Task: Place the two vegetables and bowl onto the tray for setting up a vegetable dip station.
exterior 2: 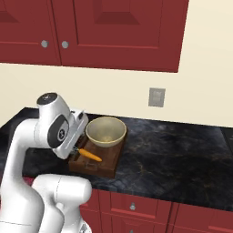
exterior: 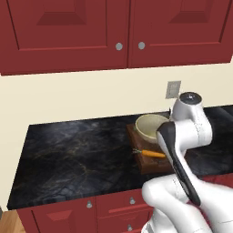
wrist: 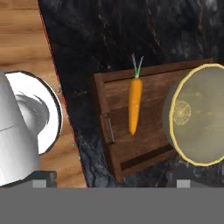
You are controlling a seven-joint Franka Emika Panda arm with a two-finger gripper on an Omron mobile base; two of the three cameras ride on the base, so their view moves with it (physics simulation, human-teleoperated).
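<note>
The carrot [wrist: 135, 105] and bowl [wrist: 199, 115] sat on the tray [wrist: 114, 153] below my tool; I couldn't tell its grip, so I planned a slow lift.

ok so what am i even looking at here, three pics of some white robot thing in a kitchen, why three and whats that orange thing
It is a white robot arm in a computer-rendered kitchen, seen at one moment by three cameras. Two cameras ride on its base, behind it to the left and right, and look over the arm at a black marble counter under red cabinets. The third sits on the hand and looks down along the gripper.

The orange thing is a carrot with a green stem. It lies flat on a dark wooden tray with a small metal handle at its end. A cream bowl sits on the same tray beside the carrot, apart from it.

The carrot lies free on the tray. The gripper's fingers themselves are not clear in these pictures, so I cannot tell whether they are open or shut.
</note>
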